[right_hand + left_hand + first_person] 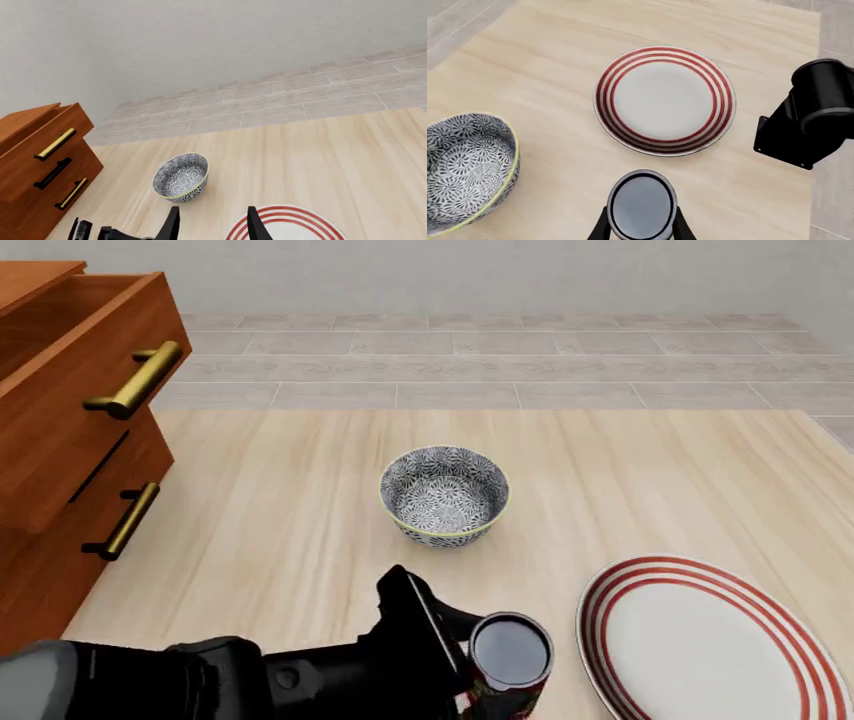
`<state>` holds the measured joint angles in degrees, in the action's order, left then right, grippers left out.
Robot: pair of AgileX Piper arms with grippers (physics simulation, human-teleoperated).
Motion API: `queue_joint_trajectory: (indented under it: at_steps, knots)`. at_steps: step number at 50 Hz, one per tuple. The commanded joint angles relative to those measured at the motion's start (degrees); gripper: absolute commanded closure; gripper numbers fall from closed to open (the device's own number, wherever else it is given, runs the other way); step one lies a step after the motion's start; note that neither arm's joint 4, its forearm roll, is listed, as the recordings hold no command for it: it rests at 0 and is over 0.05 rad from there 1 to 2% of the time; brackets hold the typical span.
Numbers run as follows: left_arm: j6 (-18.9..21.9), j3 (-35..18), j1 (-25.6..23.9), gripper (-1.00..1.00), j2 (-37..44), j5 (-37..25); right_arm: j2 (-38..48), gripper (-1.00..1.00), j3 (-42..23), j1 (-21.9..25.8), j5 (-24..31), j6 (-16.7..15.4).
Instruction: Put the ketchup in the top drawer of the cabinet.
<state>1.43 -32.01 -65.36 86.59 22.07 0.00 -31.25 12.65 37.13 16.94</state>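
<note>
The ketchup (511, 652) shows its dark grey round top and a bit of red body, near the table's front edge. My left gripper (497, 680) is shut on it; in the left wrist view the ketchup (642, 204) sits between the two fingers of the left gripper (642, 229). The cabinet (54, 540) stands at the far left. Its top drawer (80, 390) is pulled out, brass handle forward. My right gripper (212, 226) is open and empty, high above the table; it is out of the front view. The cabinet also shows in the right wrist view (33, 170).
A blue-white patterned bowl (445, 495) stands mid-table, between the ketchup and the far edge. A red-striped white plate (707, 640) lies at the front right. The lower drawer (67, 560) is closed. A black arm base (810, 120) shows in the left wrist view.
</note>
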Motion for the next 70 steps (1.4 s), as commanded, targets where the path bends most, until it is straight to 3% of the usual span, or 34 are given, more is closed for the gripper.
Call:
queue_joint_trajectory:
  at_steps: [1, 26, 30, 38, 53, 55, 59, 61, 62, 64, 70]
  knots:
    - [2.27, -1.23, 0.34, 1.00, -12.16, -9.21, 0.00, -1.00, 0.00, 0.00, 0.00, 0.00]
    - [2.29, -1.52, 9.51, 1.00, -32.92, -24.85, 0.00, -1.00, 0.00, 0.00, 0.00, 0.00]
    - [4.59, -1.20, 10.48, 1.00, -36.63, -27.18, 0.00, -1.00, 0.00, 0.00, 0.00, 0.00]
    - [4.57, -2.12, 13.51, 1.00, -41.13, -32.53, 0.00, -1.00, 0.00, 0.00, 0.00, 0.00]
    - [7.07, -8.21, 18.39, 1.00, -50.30, -45.55, 0.00, -1.00, 0.00, 0.00, 0.00, 0.00]
    - [9.84, -9.66, 20.28, 1.00, -53.07, -47.81, 0.00, -1.00, 0.00, 0.00, 0.00, 0.00]
    - [5.66, -14.16, 22.04, 1.00, -52.88, -53.05, 0.00, -1.00, 0.00, 0.00, 0.00, 0.00]
    - [6.94, -15.39, 23.08, 1.00, -53.58, -54.63, 0.00, -1.00, 0.00, 0.00, 0.00, 0.00]
    - [3.81, -16.16, 24.43, 1.00, -52.18, -57.10, 0.00, -1.00, 0.00, 0.00, 0.00, 0.00]
    - [2.16, -16.75, 24.76, 1.00, -51.57, -58.41, 0.00, -1.00, 0.00, 0.00, 0.00, 0.00]
    - [1.30, -22.25, 27.75, 1.00, -52.84, -64.48, 0.00, -1.00, 0.00, 0.00, 0.00, 0.00]
